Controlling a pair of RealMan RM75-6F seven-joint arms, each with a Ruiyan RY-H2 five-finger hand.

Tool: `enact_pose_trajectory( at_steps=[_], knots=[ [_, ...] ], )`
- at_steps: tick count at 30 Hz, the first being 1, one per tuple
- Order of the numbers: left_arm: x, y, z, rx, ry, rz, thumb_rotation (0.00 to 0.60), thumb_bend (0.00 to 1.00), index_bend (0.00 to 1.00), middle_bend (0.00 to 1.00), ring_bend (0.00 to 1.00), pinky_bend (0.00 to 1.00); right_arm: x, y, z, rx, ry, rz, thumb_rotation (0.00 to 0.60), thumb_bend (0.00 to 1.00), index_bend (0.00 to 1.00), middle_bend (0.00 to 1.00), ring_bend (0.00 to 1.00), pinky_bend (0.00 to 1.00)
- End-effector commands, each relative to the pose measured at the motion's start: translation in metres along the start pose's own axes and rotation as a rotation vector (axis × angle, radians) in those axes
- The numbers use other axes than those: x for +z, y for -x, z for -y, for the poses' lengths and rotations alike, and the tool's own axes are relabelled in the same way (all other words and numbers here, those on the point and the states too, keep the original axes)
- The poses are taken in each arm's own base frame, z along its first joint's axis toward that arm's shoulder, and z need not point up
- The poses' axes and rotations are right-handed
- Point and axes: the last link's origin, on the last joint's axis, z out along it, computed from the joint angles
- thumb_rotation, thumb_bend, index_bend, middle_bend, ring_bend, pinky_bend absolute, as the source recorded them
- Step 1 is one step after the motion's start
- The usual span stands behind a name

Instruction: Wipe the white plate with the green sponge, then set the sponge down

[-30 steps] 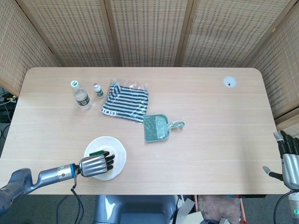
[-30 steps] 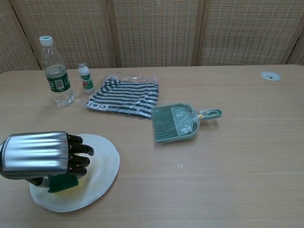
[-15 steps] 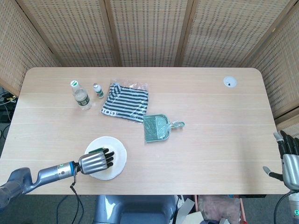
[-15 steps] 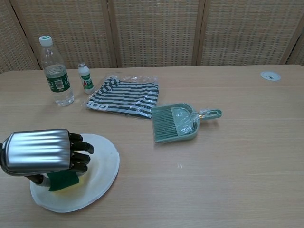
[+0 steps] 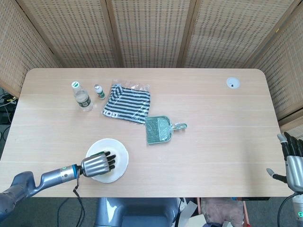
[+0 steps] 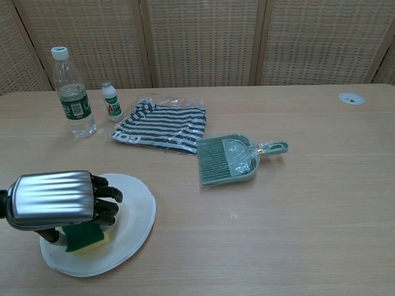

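Green sponge [image 6: 84,237] rests on the round white plate [image 6: 134,216].

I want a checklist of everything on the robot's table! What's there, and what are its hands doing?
Surface: wooden table, with a round white fitting near the far right corner.
Job's things: green sponge on the white plate, under the left hand.
Clutter: water bottle, small bottle, bagged striped cloth, green dustpan set.
Hands: left hand holds the sponge on the plate; right hand off the table's right edge, holding nothing.
Cables: black cable hangs below the left wrist.
Surroundings: woven screens behind.
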Motion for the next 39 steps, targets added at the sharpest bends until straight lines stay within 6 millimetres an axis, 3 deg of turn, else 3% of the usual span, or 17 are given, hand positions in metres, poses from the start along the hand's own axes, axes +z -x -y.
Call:
enact_pose_trajectory(
  at_steps=[1,6,14,21,24,33,39],
  knots=[
    [-0.006,-0.010,0.009,-0.053,-0.025,-0.046,0.600,0.35,0.60,0.45,0.26,0.44,0.000,0.000,0.001,-0.002,-0.002,0.000,0.600,0.00,0.00,0.00,0.00,0.00],
    [-0.014,-0.019,0.002,-0.219,-0.010,-0.074,0.600,0.35,0.60,0.45,0.26,0.44,0.000,0.001,0.002,-0.006,-0.003,0.002,0.600,0.00,0.00,0.00,0.00,0.00],
    [-0.009,-0.009,-0.008,-0.347,-0.032,-0.002,0.600,0.35,0.60,0.45,0.26,0.43,0.001,0.002,0.002,-0.008,0.000,0.005,0.600,0.00,0.00,0.00,0.00,0.00],
    [-0.005,0.000,-0.010,-0.372,-0.072,0.024,0.600,0.35,0.60,0.45,0.26,0.11,0.002,0.003,0.001,-0.009,0.003,0.007,0.600,0.00,0.00,0.00,0.00,0.00],
    [-0.004,0.005,-0.012,-0.399,-0.084,0.032,0.600,0.35,0.60,0.45,0.26,0.02,0.002,0.003,0.001,-0.010,0.004,0.009,0.600,0.00,0.00,0.00,0.00,0.00],
    [-0.003,0.009,-0.016,-0.416,-0.080,0.035,0.600,0.35,0.60,0.45,0.26,0.01,0.003,0.005,0.001,-0.014,0.004,0.013,0.600,0.00,0.00,0.00,0.00,0.00],
    [-0.006,-0.001,-0.007,-0.402,-0.091,-0.035,0.600,0.36,0.60,0.46,0.26,0.01,0.002,0.005,0.002,-0.013,0.003,0.013,0.600,0.00,0.00,0.00,0.00,0.00]
  ],
)
